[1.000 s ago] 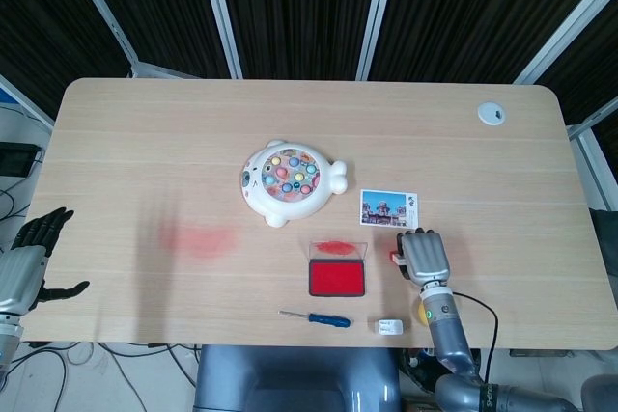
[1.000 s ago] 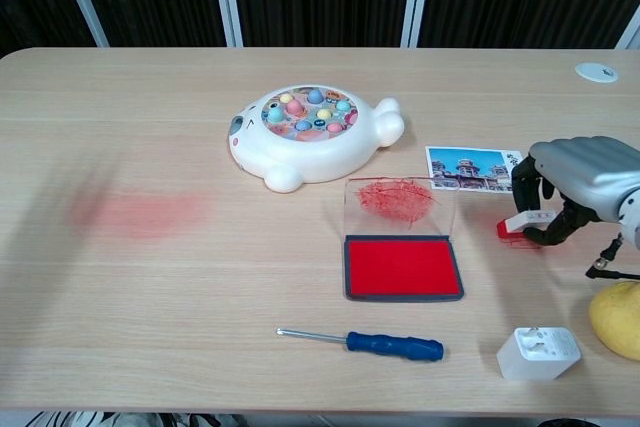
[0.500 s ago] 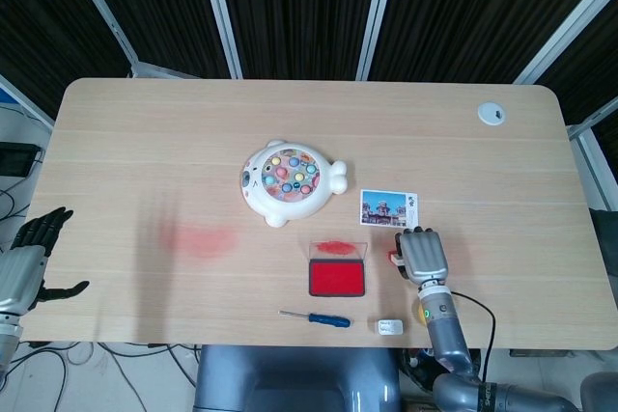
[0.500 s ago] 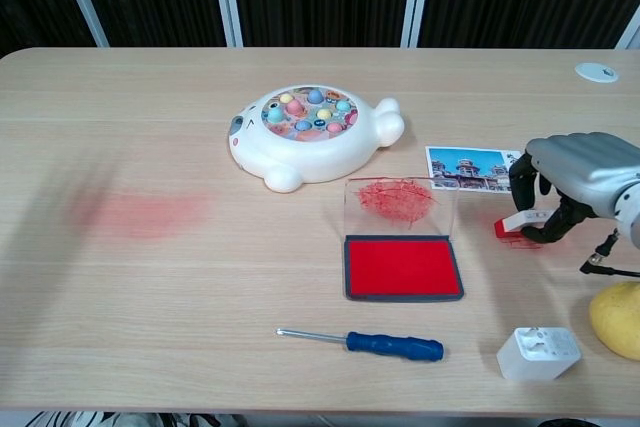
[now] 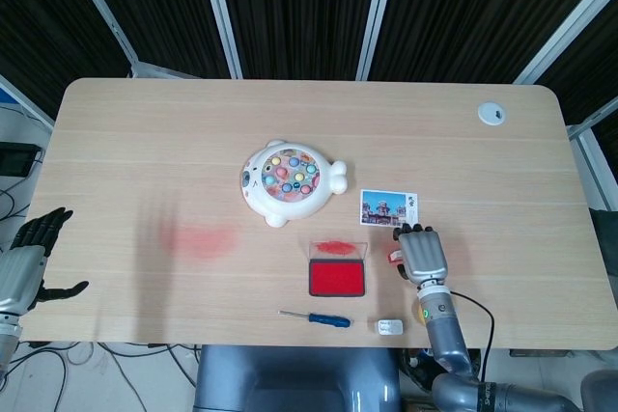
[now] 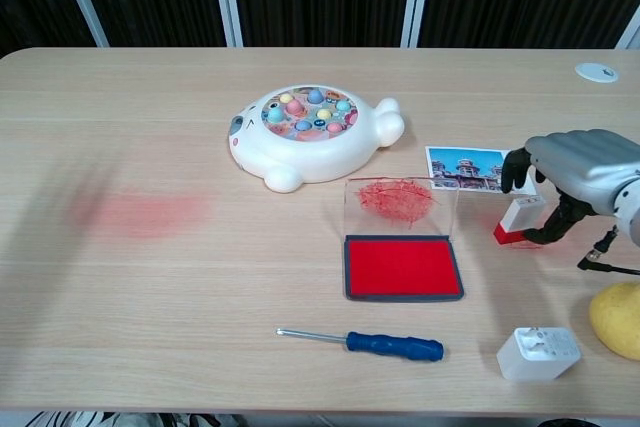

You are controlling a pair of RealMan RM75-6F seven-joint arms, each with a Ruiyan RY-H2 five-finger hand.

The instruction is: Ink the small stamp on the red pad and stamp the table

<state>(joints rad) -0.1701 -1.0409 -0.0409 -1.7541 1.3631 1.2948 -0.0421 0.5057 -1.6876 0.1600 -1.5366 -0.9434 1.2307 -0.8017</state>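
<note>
Our right hand (image 6: 585,175) has opened its fingers to let go of the small stamp (image 6: 519,220), which stands on the table (image 6: 200,287) under our palm, just right of the red pad (image 6: 402,267). We judge the grip shallow: the stamp could tip or slip as we lift it, and swinging left toward the pad we might knock the pad's raised clear lid (image 6: 400,203), already smeared red. The pad's tray holds only its red ink surface; the fish toy (image 6: 312,135) beyond our hand carries small coloured pieces. Our left hand (image 5: 24,256) hangs off the table edge, fingers apart, holding nothing.
</note>
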